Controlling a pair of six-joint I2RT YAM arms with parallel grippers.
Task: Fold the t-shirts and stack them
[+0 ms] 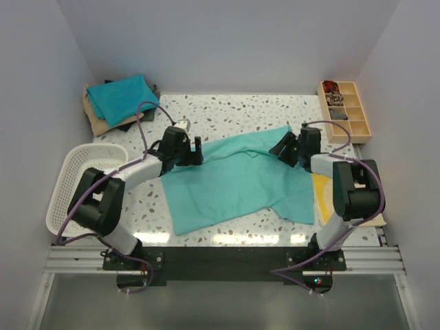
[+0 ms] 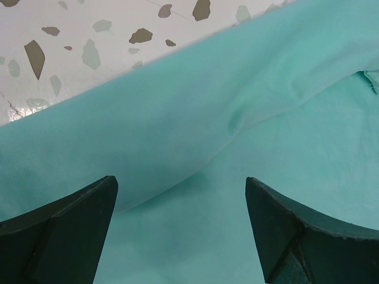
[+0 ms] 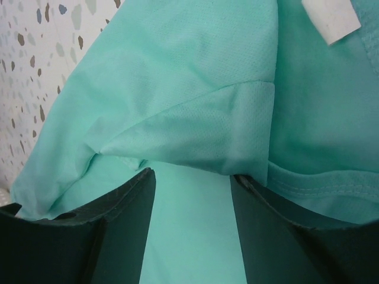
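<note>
A light sea-green t-shirt (image 1: 230,182) lies spread across the middle of the table, with its far edge folded over. My left gripper (image 1: 194,150) is open at the shirt's far left edge. In the left wrist view (image 2: 180,180) its jaws stand wide apart just over a fold of the cloth (image 2: 195,112). My right gripper (image 1: 280,147) is open at the shirt's far right corner. In the right wrist view (image 3: 192,174) a sleeve fold (image 3: 195,127) lies across the fingertips, near the collar and a white label (image 3: 331,18). A folded teal-blue shirt (image 1: 124,96) tops a tan and dark stack at the back left.
A white mesh basket (image 1: 72,185) stands at the left edge. A wooden compartment tray (image 1: 344,110) sits at the back right. A flat yellow sheet (image 1: 323,196) lies on a tan sheet under my right arm. The terrazzo tabletop (image 1: 227,113) shows behind the shirt.
</note>
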